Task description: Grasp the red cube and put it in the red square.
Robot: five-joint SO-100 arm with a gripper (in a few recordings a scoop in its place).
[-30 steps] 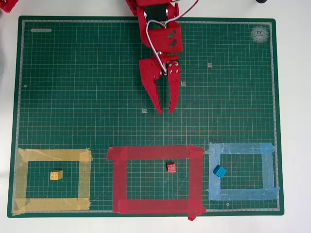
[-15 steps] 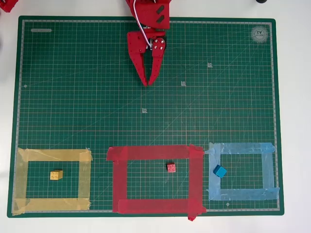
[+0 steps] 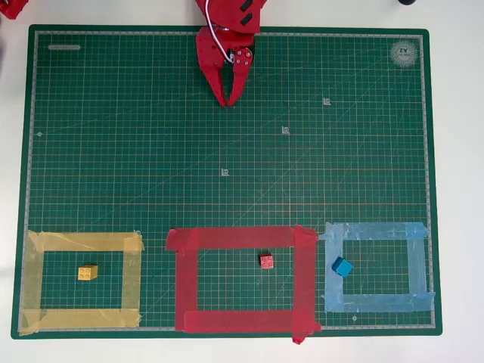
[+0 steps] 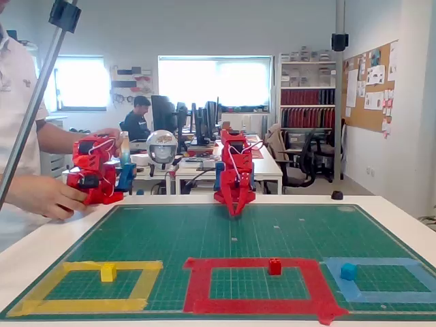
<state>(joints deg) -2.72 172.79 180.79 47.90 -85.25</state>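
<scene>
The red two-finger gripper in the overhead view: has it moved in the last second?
Yes. The red two-finger gripper has drawn back toward the top edge of the green cutting mat, away from the red tape square, and its fingers have closed.

Fixed view: red gripper [image 4: 234,211] at far edge of green mat [image 4: 170,231], tips pointing down, pressed together, holding nothing. Red cube [image 4: 274,266] sits inside red square [image 4: 197,286], near its right strip, well apart from gripper. Yellow block [image 4: 107,272] inside yellow tape frame [image 4: 146,283] at left; blue block [image 4: 348,271] inside light-blue tape frame [image 4: 388,296] at right. Office w/ desks, monitors, windows in bkgd.
</scene>
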